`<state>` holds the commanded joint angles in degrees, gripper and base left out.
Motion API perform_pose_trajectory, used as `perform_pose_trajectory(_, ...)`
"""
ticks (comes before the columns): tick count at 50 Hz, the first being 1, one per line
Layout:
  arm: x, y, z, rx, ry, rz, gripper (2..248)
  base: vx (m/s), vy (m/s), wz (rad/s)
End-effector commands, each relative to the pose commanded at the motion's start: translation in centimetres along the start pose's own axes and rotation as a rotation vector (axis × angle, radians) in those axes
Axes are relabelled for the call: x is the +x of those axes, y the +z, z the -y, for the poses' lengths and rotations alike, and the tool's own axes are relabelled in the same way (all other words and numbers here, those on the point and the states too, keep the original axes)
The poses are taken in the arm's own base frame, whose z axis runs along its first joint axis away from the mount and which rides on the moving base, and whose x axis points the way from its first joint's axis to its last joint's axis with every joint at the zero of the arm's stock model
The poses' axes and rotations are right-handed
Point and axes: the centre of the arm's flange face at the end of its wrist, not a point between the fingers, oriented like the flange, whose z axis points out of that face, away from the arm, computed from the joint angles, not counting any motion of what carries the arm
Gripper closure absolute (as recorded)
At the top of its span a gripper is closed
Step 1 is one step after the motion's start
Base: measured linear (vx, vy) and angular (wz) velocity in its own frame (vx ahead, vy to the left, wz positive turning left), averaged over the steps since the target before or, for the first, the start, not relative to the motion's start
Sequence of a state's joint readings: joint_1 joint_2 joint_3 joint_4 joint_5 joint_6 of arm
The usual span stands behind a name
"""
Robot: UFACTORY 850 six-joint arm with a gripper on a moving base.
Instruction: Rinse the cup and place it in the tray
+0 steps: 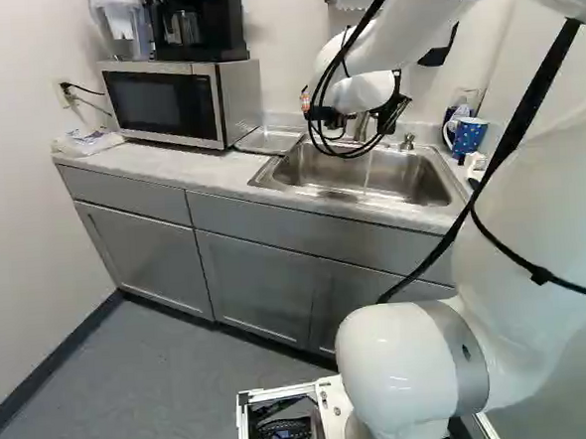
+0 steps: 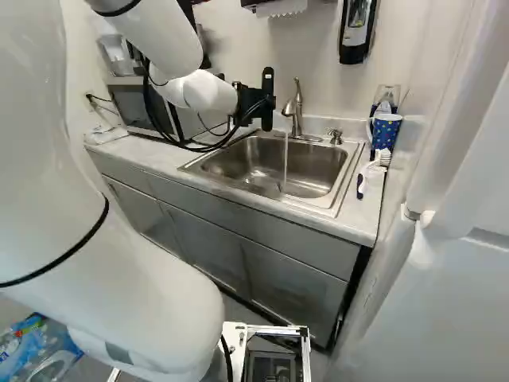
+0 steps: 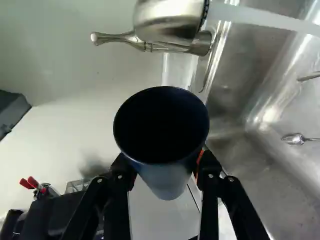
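Observation:
In the right base view my gripper (image 2: 267, 99) hangs over the sink's rear left part, left of the tap (image 2: 294, 111); its fingers are hidden there. The wrist view shows the gripper (image 3: 166, 169) shut on a cup (image 3: 167, 180), one finger on each side. The cup's dark open mouth faces the camera. Water (image 3: 260, 17) runs from the tap beside the cup, not into its mouth. A shallow tray (image 1: 268, 139) lies between microwave and sink. Neither base view lets me make out the held cup.
The steel sink (image 2: 310, 173) has a spoon (image 3: 294, 139) in it. Right of it stand a blue dotted mug (image 2: 386, 131) and a brush (image 2: 372, 171). A microwave (image 1: 171, 103) stands left, a soap dispenser (image 2: 357, 30) hangs on the wall, and bottles (image 2: 36, 350) lie at lower left.

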<state>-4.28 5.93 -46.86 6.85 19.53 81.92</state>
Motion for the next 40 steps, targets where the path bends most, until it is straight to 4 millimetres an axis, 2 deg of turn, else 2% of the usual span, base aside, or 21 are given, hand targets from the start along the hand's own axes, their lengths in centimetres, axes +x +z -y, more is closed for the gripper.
perform_pose_trajectory(40,0.0,0.0,0.0,0.0,-0.42,0.0,124,0.0,0.0,0.0)
